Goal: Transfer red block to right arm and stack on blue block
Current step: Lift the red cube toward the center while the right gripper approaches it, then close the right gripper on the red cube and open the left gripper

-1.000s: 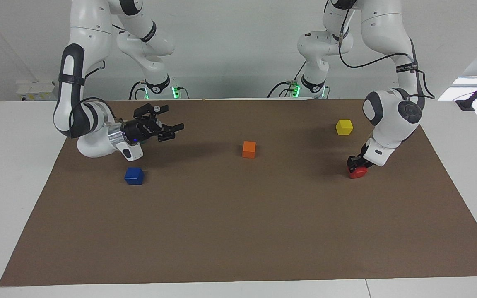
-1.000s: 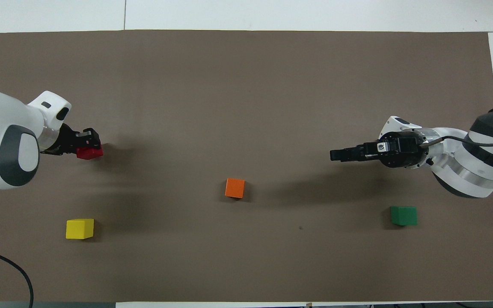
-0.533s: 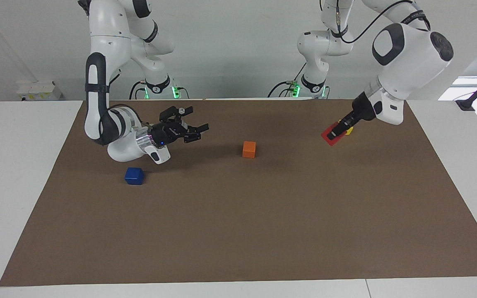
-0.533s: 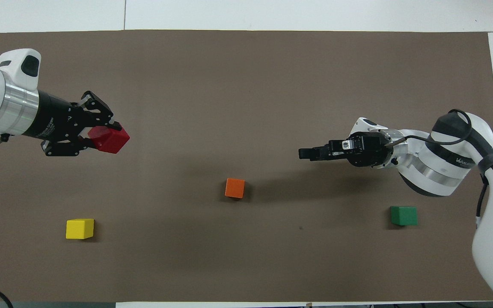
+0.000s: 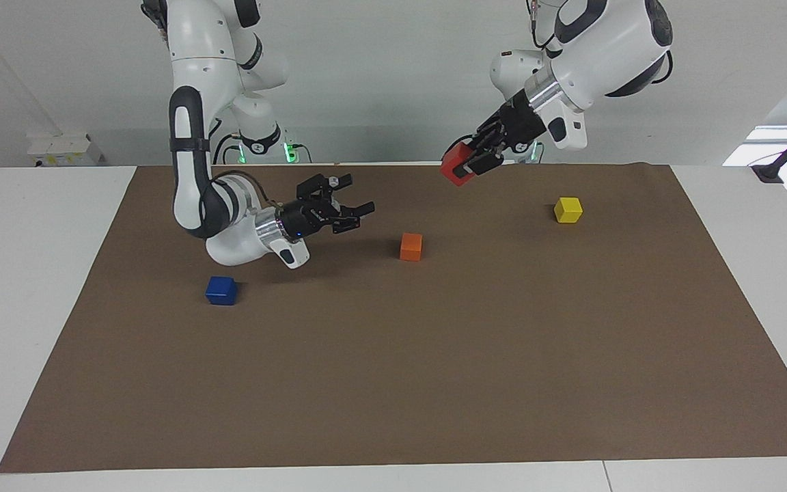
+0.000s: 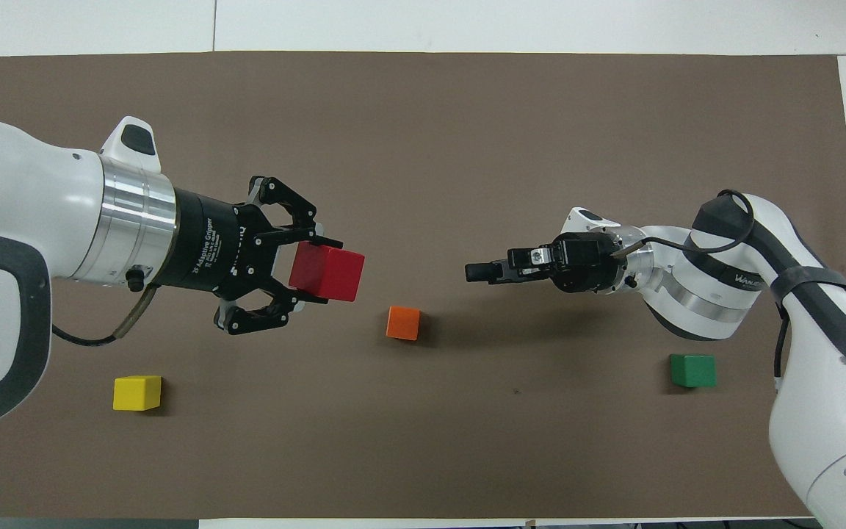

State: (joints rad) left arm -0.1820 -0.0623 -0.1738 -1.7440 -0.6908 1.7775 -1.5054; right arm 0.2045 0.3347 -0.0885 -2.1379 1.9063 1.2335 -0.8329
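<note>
A robotics lab: two white arms (image 5: 195, 123) at a white table (image 5: 38, 273), brown mat (image 5: 393, 383), bare wall.

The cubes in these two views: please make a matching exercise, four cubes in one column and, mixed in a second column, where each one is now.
Column 1
1. red block
2. blue block
3. orange cube
4. yellow cube

Column 2
A. on the mat, about midway between the two arms' ends
B. on the mat toward the right arm's end, farther from the robots than the orange cube
C. held in the air by the left gripper
D. on the mat toward the left arm's end

Pairs: 1-C, 2-B, 3-A, 4-D
</note>
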